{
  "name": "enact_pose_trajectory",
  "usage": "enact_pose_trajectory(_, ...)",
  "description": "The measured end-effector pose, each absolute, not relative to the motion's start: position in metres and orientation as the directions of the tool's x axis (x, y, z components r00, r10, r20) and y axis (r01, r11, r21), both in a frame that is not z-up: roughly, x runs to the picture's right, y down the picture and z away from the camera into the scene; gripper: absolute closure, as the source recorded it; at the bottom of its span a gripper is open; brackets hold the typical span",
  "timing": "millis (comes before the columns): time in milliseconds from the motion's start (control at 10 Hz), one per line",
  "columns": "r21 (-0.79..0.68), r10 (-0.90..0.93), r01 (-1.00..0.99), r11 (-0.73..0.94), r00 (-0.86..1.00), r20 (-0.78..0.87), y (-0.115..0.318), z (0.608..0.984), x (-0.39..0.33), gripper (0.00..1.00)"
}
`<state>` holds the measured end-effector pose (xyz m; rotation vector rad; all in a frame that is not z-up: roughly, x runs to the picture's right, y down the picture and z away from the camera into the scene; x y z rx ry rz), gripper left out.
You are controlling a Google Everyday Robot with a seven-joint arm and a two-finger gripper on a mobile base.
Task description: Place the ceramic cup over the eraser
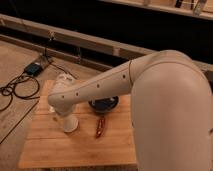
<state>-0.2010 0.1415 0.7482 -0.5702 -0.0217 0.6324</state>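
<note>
The arm point(150, 95) is stretched across the table point(80, 150), covering its back and right part. Below its wrist end the gripper point(64, 111) is found directly above the cup point(69, 122), which is seen upright near the table's left side; whether the cup is held cannot be told. The bowl point(102, 105) lies just right of it, the red stick point(100, 127) beside. The eraser is not visible. The cup should be lowered straight, kept clear of the stick, and released only once seated.
</note>
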Motion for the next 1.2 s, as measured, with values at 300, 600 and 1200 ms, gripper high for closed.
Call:
enact_pose_trajectory(300,-0.515,0.563,-0.553,0.655,0.812,-0.155,0.1412,0.7554,-0.1970,0.55)
enact_pose_trajectory(600,-0.524,0.560,-0.549,0.652,0.814,-0.155,0.1407,0.7547,-0.1943,0.26)
enact_pose_trajectory(1200,-0.537,0.558,-0.541,0.647,0.816,-0.150,0.1413,0.7513,-0.1946,0.20)
